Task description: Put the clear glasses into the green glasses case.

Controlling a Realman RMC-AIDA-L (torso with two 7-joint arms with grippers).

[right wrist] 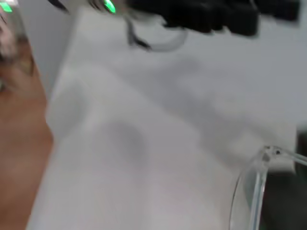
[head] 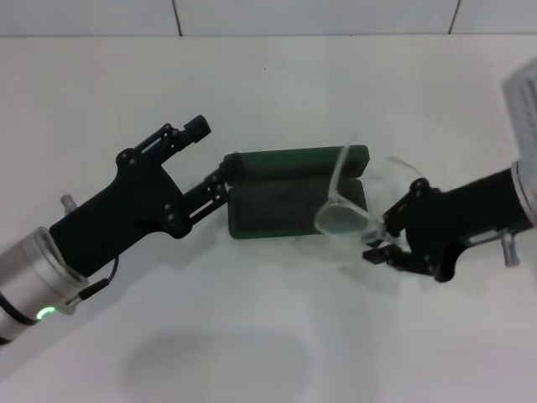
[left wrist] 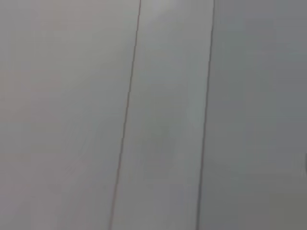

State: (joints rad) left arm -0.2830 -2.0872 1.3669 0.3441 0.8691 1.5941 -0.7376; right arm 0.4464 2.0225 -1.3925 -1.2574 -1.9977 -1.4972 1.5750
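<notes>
Head view: clear glasses (head: 348,206) between right claw (head: 382,239) and green glasses case (head: 289,195).

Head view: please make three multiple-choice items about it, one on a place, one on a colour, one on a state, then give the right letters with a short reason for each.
1. Where are the clear glasses?
A. At the case's end nearer the right end effector
B. Beside the left arm's base
C. At the table's far edge

2. What colour is the glasses case?
A. Red
B. Dark green
C. Yellow

3. How is the case?
A. Shut
B. Open
C. Upside down

Answers:
1 A: the glasses lie over the end by the right end effector.
2 B: its shell is dark green.
3 B: the dark lining shows; the left end effector is at its other end.
</notes>
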